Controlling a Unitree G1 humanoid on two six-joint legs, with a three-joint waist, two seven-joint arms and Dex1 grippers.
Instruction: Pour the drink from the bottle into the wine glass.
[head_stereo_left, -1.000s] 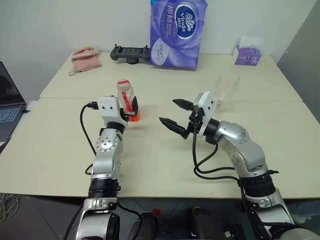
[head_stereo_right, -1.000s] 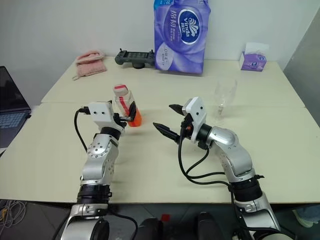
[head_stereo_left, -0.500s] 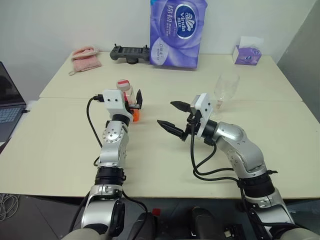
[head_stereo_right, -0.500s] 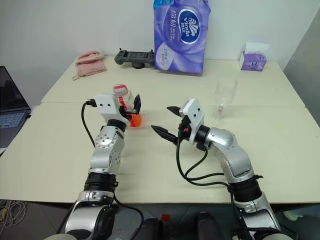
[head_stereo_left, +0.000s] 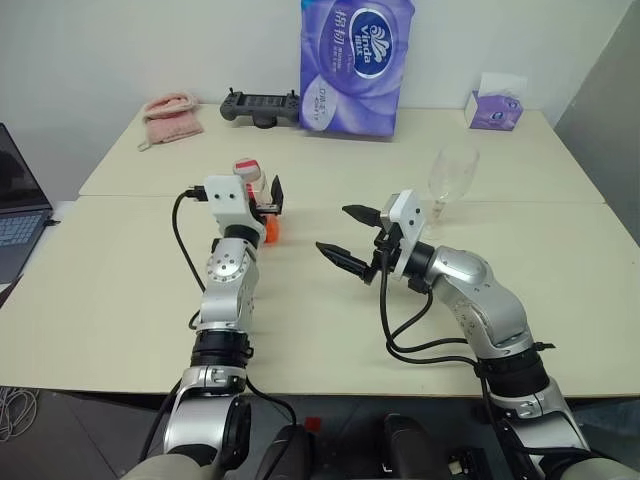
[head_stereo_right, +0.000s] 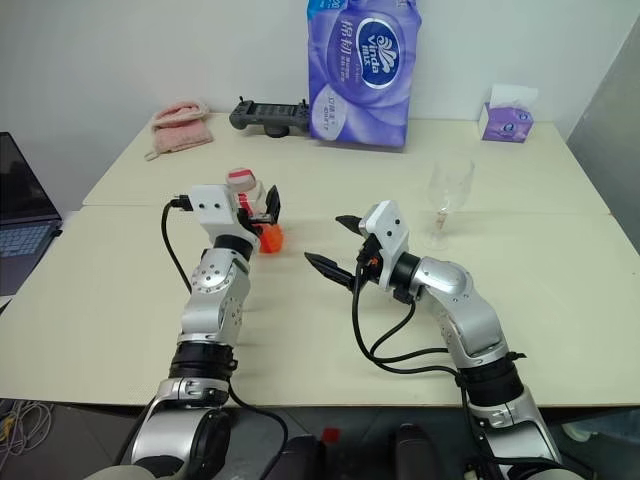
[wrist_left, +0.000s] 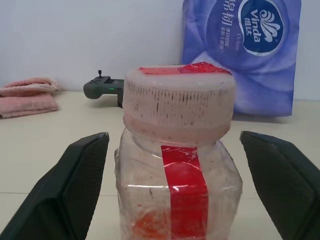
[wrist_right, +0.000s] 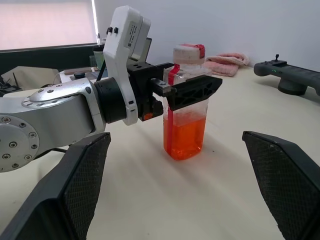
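The bottle (wrist_right: 185, 117) stands upright on the table left of centre, clear with a white-and-red cap (head_stereo_left: 247, 169). The orange-red drink (wrist_right: 183, 136) fills its lower part. My left gripper (head_stereo_right: 258, 208) is open and straddles the bottle just below the cap. Its fingers (wrist_left: 75, 190) stand on both sides with a gap to the plastic. The empty wine glass (head_stereo_left: 449, 172) stands upright at the right, farther back. My right gripper (head_stereo_left: 335, 229) hangs open over the middle of the table, between bottle and glass, pointing toward the bottle and holding nothing.
At the back stand a purple tissue pack (head_stereo_left: 355, 65), a black controller (head_stereo_left: 261, 105), a pink towel (head_stereo_left: 170, 115) and a small tissue box (head_stereo_left: 494, 105). A laptop (head_stereo_left: 15, 215) sits at the far left edge. Bare tabletop lies between bottle and glass.
My left gripper has moved forward and slightly up, so its fingers now stand around the bottle's neck. The right gripper has kept its place.
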